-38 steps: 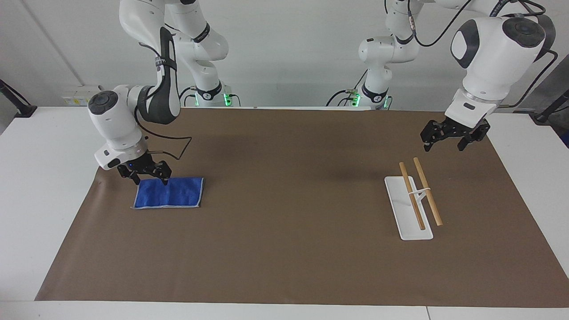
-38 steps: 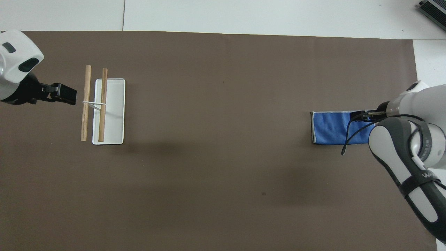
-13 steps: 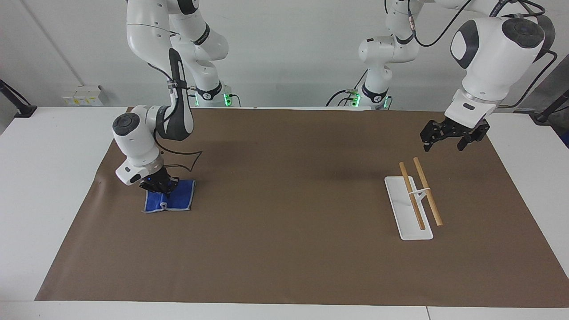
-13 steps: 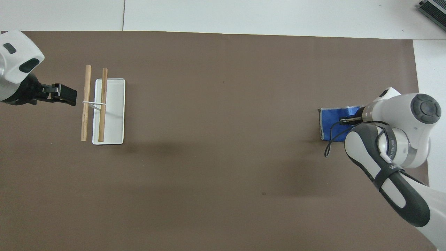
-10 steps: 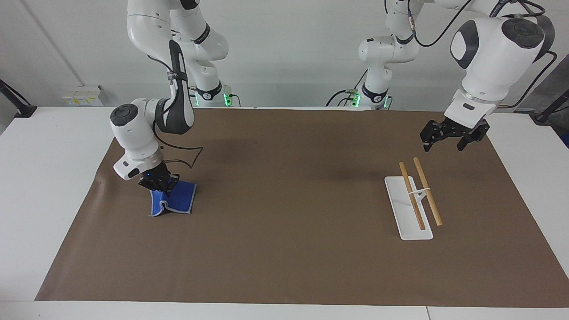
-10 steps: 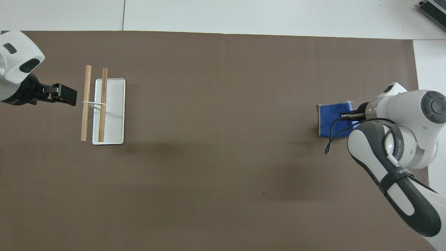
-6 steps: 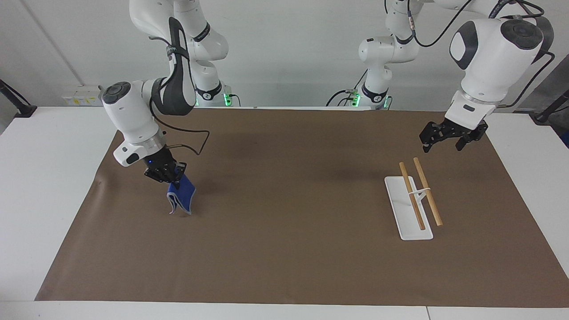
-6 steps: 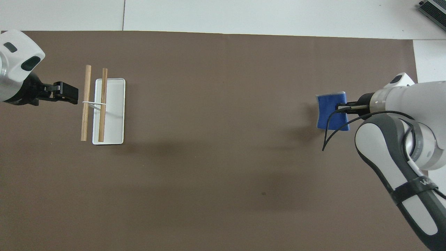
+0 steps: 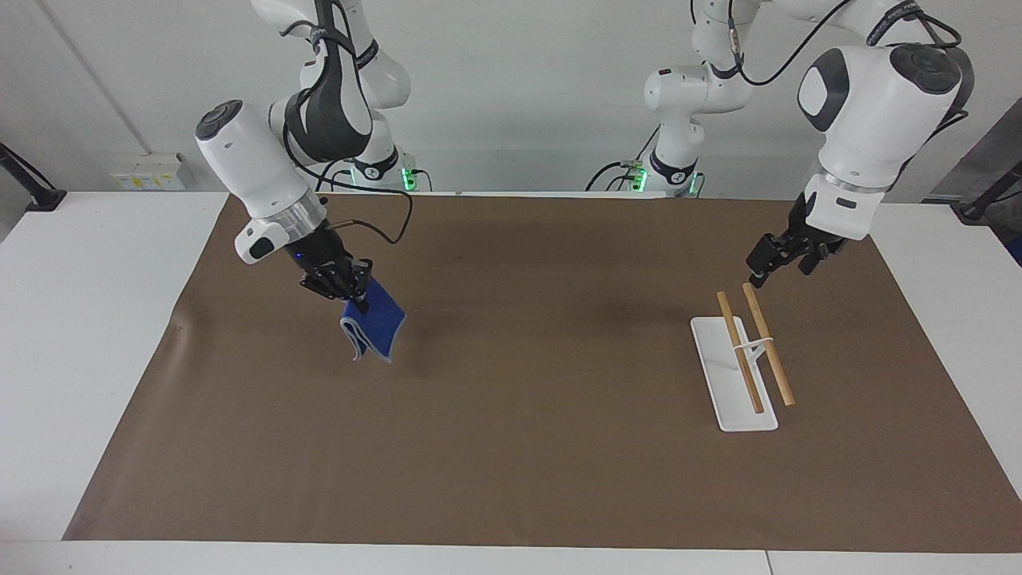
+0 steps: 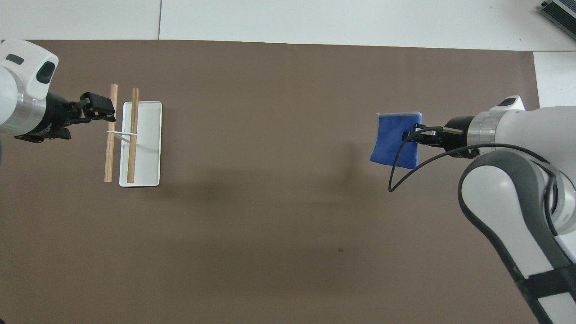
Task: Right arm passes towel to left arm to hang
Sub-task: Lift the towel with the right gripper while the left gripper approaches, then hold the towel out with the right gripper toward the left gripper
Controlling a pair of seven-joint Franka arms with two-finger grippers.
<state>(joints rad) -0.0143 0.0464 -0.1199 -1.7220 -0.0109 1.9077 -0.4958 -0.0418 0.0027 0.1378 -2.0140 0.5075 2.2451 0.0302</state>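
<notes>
The bright-blue towel (image 9: 374, 327) hangs folded from my right gripper (image 9: 351, 297), clear of the brown mat; it also shows in the overhead view (image 10: 396, 139). My right gripper (image 10: 414, 133) is shut on the towel's upper edge, over the mat toward the right arm's end. The rack has two wooden rods (image 9: 754, 347) on a white base (image 9: 730, 399) toward the left arm's end; the rods (image 10: 120, 135) also show from above. My left gripper (image 9: 770, 267) hangs in the air near the rods, and shows from above (image 10: 100, 108).
A brown mat (image 9: 527, 447) covers most of the white table (image 9: 80, 319). A black cable (image 10: 400, 166) loops below my right wrist. A dark device (image 10: 560, 13) sits at the table's corner farthest from the robots.
My right gripper closed on the towel, lifted it off the mat and carried it toward the table's middle. My left gripper turned and moved toward the rods.
</notes>
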